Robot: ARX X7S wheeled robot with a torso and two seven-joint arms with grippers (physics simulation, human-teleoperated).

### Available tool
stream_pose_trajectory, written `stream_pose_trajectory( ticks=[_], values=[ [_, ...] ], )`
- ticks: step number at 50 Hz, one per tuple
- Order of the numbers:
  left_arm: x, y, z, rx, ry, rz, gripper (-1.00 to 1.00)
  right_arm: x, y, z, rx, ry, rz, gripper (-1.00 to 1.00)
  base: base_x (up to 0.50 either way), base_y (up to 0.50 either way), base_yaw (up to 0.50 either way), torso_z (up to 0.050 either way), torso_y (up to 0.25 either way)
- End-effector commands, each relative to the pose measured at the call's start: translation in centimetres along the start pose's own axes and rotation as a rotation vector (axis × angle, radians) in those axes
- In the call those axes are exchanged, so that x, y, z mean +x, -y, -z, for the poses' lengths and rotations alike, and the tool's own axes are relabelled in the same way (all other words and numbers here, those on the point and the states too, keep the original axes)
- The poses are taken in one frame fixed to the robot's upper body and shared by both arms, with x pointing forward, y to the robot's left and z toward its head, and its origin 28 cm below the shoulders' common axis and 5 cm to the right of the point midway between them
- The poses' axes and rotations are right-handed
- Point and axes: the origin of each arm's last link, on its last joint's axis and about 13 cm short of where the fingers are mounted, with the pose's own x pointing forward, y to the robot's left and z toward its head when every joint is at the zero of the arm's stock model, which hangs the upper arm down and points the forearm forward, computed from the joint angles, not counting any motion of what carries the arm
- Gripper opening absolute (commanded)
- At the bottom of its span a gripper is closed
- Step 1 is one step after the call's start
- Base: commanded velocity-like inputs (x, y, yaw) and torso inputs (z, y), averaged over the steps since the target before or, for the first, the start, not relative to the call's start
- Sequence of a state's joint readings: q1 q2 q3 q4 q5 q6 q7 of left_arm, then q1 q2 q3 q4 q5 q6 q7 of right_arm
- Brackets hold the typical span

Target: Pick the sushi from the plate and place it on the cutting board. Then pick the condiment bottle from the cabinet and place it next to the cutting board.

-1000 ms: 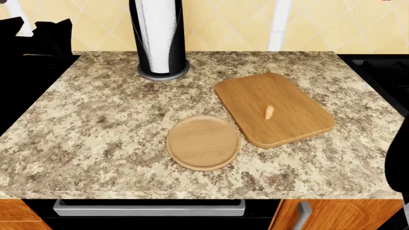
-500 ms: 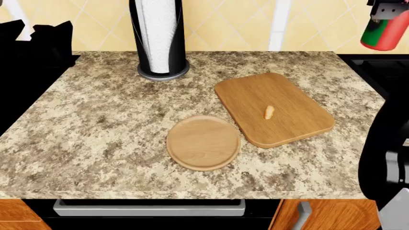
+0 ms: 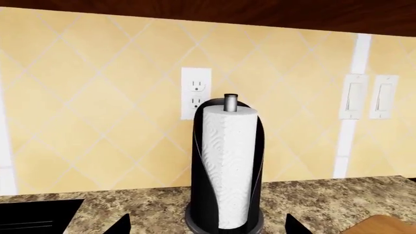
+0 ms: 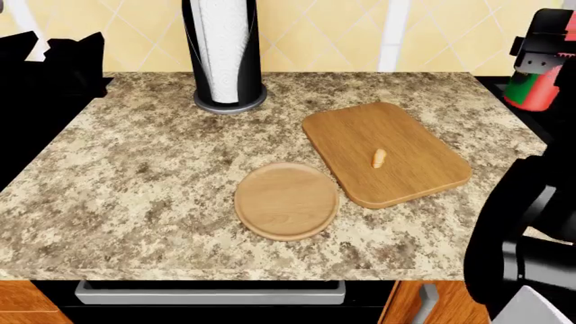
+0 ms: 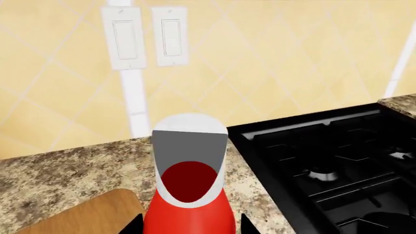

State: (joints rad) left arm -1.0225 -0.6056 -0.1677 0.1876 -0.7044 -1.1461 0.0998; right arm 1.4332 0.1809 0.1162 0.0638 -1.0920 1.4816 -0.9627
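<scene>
In the head view, the tiny orange-tan sushi (image 4: 379, 158) is lying on the rectangular honey-brown wooden cutting board (image 4: 360, 138), just beside the round light-wood plate (image 4: 286, 200). The right gripper (image 4: 538, 57) is clamping the red squeeze condiment bottle (image 4: 533, 88) above the granite counter's (image 4: 135, 175) right edge.

The right wrist view is showing that bottle (image 5: 189, 195) gripped near the black stove (image 5: 325, 156).

The left wrist view is facing the black paper-towel holder (image 3: 226, 165); the left gripper's fingertips (image 3: 120, 225) are open

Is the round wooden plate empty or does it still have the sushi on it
Empty. In the head view the plate shows only bare wood, and the sushi lies on the cutting board beside it.
</scene>
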Motion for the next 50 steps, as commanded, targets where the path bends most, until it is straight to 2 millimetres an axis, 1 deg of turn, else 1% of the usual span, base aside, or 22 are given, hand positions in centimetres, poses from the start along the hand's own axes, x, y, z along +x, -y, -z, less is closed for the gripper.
stream_pose_trajectory(
  ticks=[1, 14, 28, 50],
  values=[
    [0.0, 0.1, 0.1, -0.002, 0.0, 0.004, 1.0, 0.5, 0.0, 2.7, 0.001, 0.052, 0.016, -1.0, 0.0, 0.0, 0.0, 0.0, 0.0],
    [0.1, 0.1, 0.0, -0.005, 0.0, 0.004, 1.0, 1.5, -0.4, 5.3, -0.057, 0.114, 0.025, -1.0, 0.0, 0.0, 0.0, 0.0, 0.001],
    [-0.1, 0.0, -0.1, -0.006, 0.004, -0.001, 1.0, 2.3, -0.5, 7.4, -0.117, 0.155, 0.043, -1.0, 0.0, 0.0, 0.0, 0.0, 0.001],
    [-0.3, -0.1, 0.0, -0.011, 0.007, -0.008, 1.0, 2.5, -0.6, 8.4, -0.163, 0.21, 0.076, -1.0, 0.0, 0.0, 0.0, 0.0, 0.001]
  ],
)
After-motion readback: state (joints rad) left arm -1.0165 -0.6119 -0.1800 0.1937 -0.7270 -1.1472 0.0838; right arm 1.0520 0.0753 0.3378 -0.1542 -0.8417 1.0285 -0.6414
